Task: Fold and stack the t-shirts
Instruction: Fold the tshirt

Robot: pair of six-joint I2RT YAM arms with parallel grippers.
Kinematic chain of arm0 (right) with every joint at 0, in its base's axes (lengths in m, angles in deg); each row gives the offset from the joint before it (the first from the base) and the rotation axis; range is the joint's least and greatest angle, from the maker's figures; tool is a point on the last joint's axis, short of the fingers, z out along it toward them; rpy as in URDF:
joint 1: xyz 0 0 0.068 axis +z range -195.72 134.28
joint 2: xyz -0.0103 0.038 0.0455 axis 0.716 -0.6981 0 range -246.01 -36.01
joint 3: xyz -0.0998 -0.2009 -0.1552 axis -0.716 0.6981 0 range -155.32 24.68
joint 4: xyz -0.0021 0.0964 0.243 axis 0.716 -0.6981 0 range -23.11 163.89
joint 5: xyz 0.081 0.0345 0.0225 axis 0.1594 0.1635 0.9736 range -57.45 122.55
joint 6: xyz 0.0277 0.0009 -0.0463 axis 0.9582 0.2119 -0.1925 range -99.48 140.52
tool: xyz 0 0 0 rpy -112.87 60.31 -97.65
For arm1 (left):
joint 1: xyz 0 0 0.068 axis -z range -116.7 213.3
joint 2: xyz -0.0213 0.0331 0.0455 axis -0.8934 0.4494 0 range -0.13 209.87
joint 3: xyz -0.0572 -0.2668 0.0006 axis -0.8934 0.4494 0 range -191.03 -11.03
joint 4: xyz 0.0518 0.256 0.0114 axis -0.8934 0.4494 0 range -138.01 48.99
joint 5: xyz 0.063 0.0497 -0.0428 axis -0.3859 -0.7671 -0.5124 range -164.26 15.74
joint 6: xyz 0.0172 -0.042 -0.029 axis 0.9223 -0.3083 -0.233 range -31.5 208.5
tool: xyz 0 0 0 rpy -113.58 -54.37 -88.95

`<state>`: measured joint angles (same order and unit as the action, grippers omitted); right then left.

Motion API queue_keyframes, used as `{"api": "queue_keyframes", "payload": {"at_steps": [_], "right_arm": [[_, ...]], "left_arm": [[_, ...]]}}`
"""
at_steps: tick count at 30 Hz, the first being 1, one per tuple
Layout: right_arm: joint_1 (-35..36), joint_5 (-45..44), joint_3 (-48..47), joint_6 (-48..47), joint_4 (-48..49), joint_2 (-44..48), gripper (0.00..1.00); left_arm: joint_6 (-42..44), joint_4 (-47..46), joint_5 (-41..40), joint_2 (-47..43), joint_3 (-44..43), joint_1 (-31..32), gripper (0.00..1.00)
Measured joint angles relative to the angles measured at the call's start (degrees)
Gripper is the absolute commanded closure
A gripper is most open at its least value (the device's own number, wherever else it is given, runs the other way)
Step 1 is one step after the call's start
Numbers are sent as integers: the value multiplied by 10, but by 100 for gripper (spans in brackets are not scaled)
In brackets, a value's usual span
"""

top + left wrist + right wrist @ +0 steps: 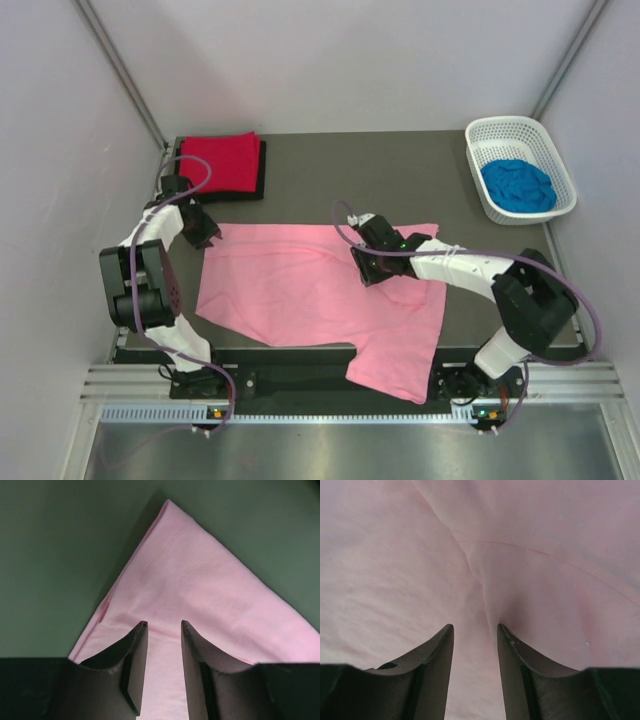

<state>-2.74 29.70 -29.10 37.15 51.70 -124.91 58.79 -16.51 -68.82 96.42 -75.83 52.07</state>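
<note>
Bare table (330,180) borders pink t-shirt (290,285) under both grippers.

Four soft cloth t-shirts are counted: one light pink (300,285), one red (220,160), one black (262,172) (only an edge shows), one bright blue (518,185); one white plastic lattice basket (520,130).

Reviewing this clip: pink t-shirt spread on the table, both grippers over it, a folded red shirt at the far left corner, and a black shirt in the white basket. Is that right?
One detail is wrong: the shirt in the white basket is a bright blue shirt, not black, as the top external view shows. The rest holds: pink t-shirt spread out, left gripper and right gripper over it, red shirt folded at the far left.
</note>
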Motion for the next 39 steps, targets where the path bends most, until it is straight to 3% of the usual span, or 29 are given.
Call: {"api": "queue_keyframes", "payload": {"at_steps": [6, 13, 18, 20, 22, 39], "right_arm": [[27, -60, -4, -22, -1, -56, 60], [34, -109, -9, -31, 3, -70, 66], [38, -128, -10, -32, 6, -74, 83], [38, -132, -10, -31, 7, -75, 95], [38, -137, -11, -31, 8, -76, 100], [37, -143, -13, -15, -50, -5, 100]], "left_arm": [[-1, -3, 3, 41, 0, 5, 66], [-4, -7, -4, 76, -18, 5, 83], [-4, -6, -16, 85, -27, 5, 89], [-4, -6, -19, 85, -27, 5, 89], [-4, -6, -21, 85, -27, 5, 87], [-1, 2, -66, 92, -42, 10, 83]]}}
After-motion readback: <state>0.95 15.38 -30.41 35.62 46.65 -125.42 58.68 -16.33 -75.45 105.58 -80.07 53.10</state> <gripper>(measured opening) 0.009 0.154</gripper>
